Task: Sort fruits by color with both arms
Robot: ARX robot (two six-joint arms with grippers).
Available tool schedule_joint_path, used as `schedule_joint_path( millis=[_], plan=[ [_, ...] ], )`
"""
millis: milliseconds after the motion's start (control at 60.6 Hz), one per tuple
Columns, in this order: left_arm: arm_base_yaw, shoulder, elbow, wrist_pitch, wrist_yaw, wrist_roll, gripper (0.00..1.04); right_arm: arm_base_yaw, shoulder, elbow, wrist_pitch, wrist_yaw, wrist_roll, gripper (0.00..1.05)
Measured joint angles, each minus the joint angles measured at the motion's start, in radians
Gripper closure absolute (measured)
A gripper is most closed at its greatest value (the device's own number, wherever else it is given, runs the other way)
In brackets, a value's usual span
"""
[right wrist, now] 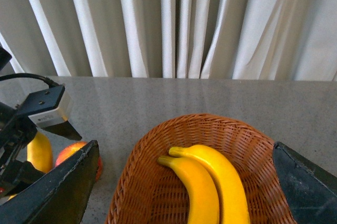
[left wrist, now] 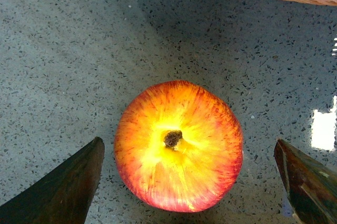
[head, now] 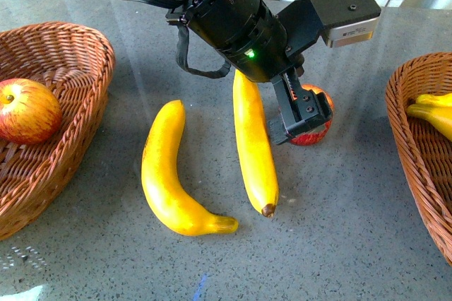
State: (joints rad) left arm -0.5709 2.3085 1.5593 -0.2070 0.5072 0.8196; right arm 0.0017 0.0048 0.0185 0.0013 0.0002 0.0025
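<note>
Black fingers of the left claw [left wrist: 188, 146] stand spread wide on either side of a red-yellow apple [left wrist: 179, 148] on the grey counter [left wrist: 63, 50], without touching it. Just beside it lie a straight banana [head: 256, 152] and a curved banana [head: 169, 177]. The right claw [right wrist: 185, 148], also released, hangs over the right basket [right wrist: 137, 182], which holds a banana pair [right wrist: 210, 182]. A second apple [head: 27, 110] sits in the left basket [head: 78, 54].

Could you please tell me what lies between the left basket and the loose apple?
A curved banana and a straighter banana, side by side, as the front view shows.
</note>
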Motion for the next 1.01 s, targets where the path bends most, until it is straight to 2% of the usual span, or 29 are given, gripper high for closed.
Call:
schedule_joint_path(
  millis=[1007],
  plan=[
    [-0.027,0.030,0.020,0.003,-0.078,0.107,0.09,0.000,0.000,0.000,0.000,0.000,0.000,0.09]
  ],
)
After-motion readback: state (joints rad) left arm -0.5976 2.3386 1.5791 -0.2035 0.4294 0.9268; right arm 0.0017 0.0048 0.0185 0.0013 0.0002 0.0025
